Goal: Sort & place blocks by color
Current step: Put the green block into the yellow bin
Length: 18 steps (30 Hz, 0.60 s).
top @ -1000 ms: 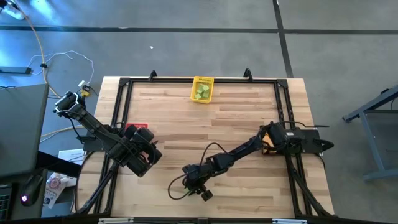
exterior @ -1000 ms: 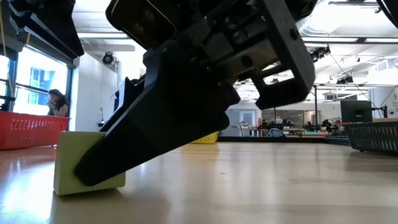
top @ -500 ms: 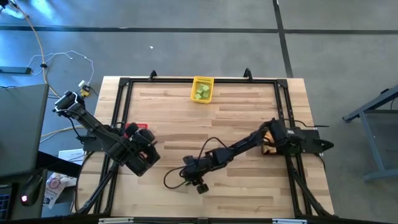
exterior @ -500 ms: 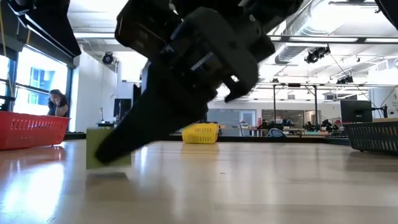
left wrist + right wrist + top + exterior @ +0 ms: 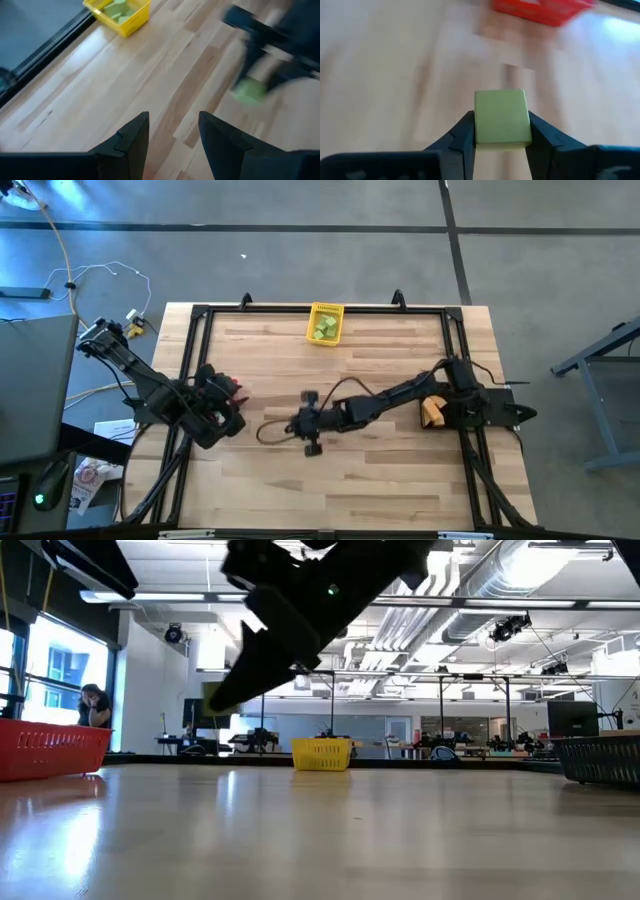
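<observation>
Pale wooden planks of the table run bare beneath me, with the yellow bin at the far edge already holding light green pieces. My right gripper is clamped on a light green block, lifted clear of the wood near the table's middle. To do this well, I judge I should carry it level toward the yellow bin, keep the squeeze steady, and release only once the block hangs squarely over the bin's opening. My left gripper waits near the red bin at the left side, fingers parted and empty.
</observation>
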Tool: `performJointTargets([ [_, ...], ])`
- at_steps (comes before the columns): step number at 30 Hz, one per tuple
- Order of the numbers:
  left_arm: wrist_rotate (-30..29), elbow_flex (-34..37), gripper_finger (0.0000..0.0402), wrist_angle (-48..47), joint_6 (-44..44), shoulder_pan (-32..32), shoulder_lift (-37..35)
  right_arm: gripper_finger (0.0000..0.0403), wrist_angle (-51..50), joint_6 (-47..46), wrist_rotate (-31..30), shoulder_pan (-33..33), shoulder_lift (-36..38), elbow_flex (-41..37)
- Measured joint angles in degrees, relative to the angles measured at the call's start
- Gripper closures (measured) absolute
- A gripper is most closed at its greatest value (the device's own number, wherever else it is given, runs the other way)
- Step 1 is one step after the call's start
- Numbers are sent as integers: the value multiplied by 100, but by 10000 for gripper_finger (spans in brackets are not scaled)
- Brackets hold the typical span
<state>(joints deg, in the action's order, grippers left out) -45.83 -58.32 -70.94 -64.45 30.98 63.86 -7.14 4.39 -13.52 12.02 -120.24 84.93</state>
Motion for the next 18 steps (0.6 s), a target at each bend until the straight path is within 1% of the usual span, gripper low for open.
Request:
performJointTargets([
  [2, -32, 121, 245, 293, 238, 0, -188, 298, -71, 58, -104, -178, 127, -4],
  [6, 101, 521, 245, 1162, 857, -16, -571, 298, -187, -15, -84, -610, 324, -2],
  [12, 651, 1290, 245, 2500, 1756, -180, -1206, 298, -294, -265, -81, -1316, 547, -4],
  [18, 1373, 2064, 245, 3789, 2561, -511, -1858, 298, -296, -294, -45, -1973, 703, -4],
])
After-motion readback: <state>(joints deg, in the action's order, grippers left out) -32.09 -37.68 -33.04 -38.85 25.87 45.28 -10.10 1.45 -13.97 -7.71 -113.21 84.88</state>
